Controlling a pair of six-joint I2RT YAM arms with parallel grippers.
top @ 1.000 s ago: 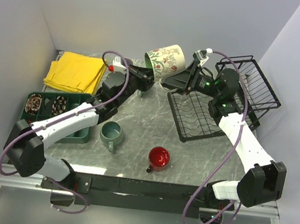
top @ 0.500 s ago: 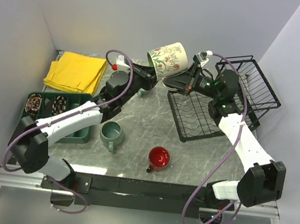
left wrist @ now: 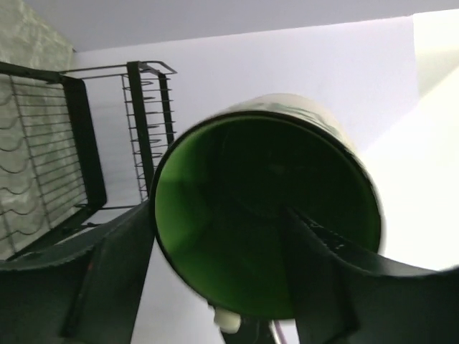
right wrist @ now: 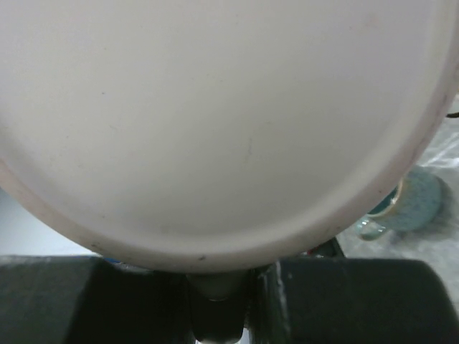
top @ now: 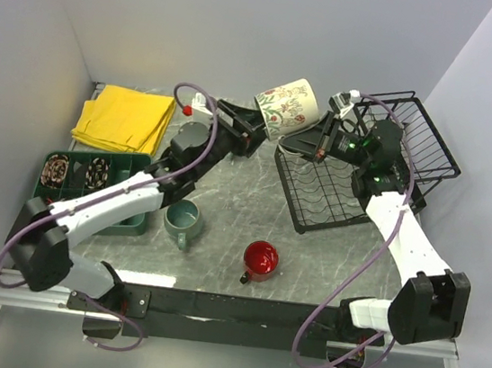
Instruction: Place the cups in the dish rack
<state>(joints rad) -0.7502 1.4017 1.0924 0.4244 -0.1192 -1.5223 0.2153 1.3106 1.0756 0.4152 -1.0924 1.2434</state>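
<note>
Floral cream mug with green interior [top: 288, 105] held aloft on its side between both arms, above dish rack's [top: 336, 191] far-left corner. Left gripper [top: 251, 128] opening at rim, one finger inside. Right gripper [top: 325, 138] holds mug base. Grey-green mug [top: 183, 220], red mug [top: 260, 259] on table [top: 226, 199].

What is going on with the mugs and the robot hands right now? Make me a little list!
flowered mug: in the air, tipped sideways, green inside, left gripper opening at its rim
right gripper: holds the mug's bottom
rack: black wire, no mugs seen in it
grey-green mug: on the table
red mug: on the table
</note>
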